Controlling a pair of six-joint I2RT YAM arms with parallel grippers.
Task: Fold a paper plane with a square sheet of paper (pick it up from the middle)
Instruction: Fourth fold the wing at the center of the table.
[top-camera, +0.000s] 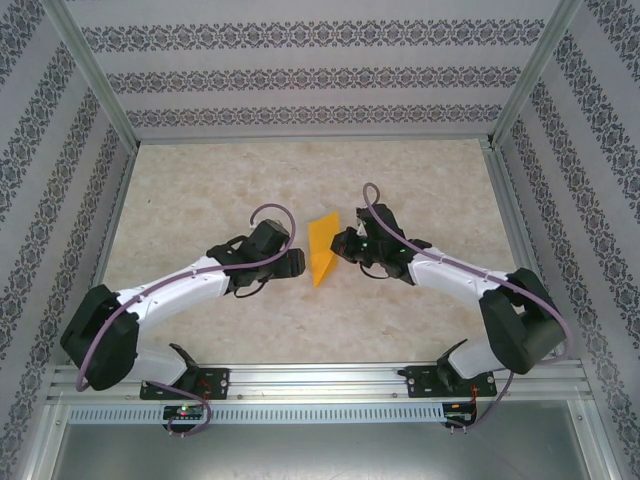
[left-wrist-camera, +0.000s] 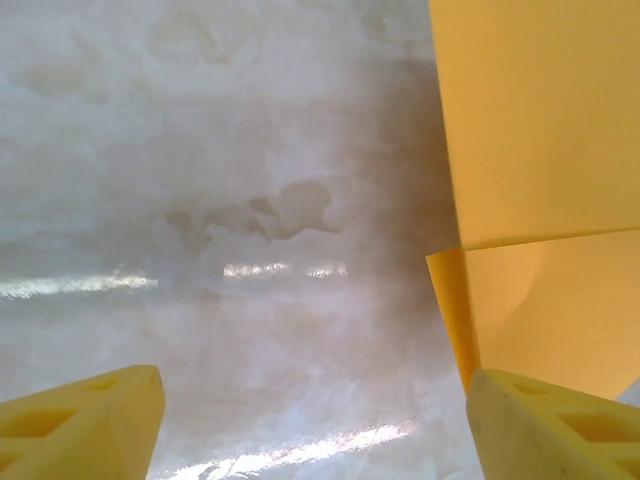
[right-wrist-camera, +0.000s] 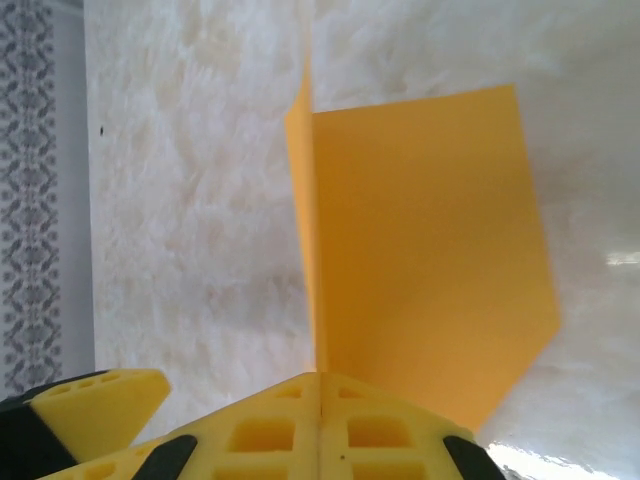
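One pale worktop (top-camera: 200, 190), one part-folded orange sheet of paper (top-camera: 323, 248) at mid-frame.
The sheet looks light, limp and easily creased, so its stiffer folded edge seems the place to hold; the right gripper (right-wrist-camera: 320, 405) pinches there, the left gripper (left-wrist-camera: 315, 425) stands spread just beside.

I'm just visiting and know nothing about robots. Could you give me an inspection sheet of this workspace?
Surface: pale marbled table.
Job's things: orange paper, partly folded, mid-table between the arms.
Clutter: nothing seen.
Grippers: right gripper shut on the paper's edge; left gripper open, beside the paper.
Cables: purple cables loop over both arms, off the paper.
Surroundings: patterned walls, metal frame.
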